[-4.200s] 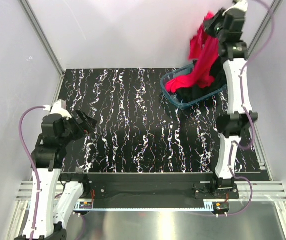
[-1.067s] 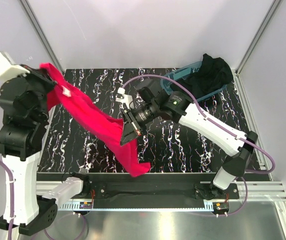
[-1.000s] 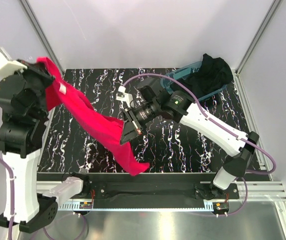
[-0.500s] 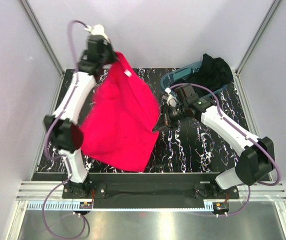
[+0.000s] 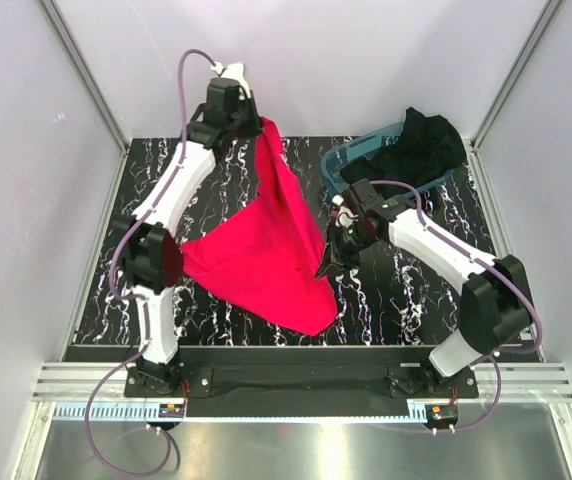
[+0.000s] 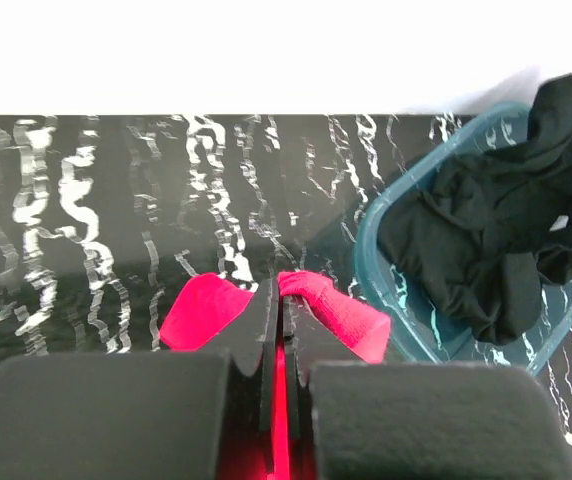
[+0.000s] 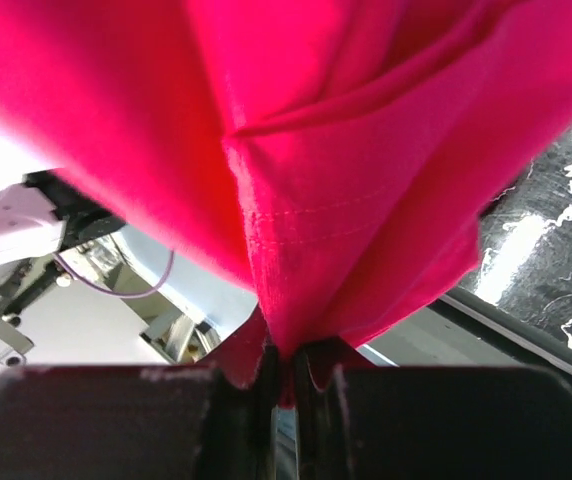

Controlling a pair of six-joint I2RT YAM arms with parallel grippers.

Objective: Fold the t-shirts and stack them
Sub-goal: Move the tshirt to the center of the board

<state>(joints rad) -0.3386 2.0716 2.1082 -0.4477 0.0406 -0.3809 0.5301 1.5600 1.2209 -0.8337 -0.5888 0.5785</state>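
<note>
I had my left end effector (image 6: 276, 300) pinched shut on one edge of the red shirt (image 5: 266, 250) and raised high over the far side of the surface (image 5: 416, 300), so the cloth could hang and spread under its own weight. My right end effector (image 7: 279, 362) was clamped on another part of the same shirt, lower and nearer the middle of the surface, with a stitched hem bunched just above its tips. Held from two points at different heights, the shirt draped as a slanted sheet between my arms, its lowest corner pointing toward the near edge; I could not tell whether that corner touched the surface. I judged this a spreading step: the cloth was held in the air so it could be laid flat for folding. The black shirt (image 6: 486, 230) lay crumpled in the teal tub (image 6: 396, 300) at the far right, spilling over the rim. Neither shirt was folded, so the task was in its early part. The risk, as I judged it, was that I held bunched cloth and not clean corners, so the shirt might land twisted
</note>
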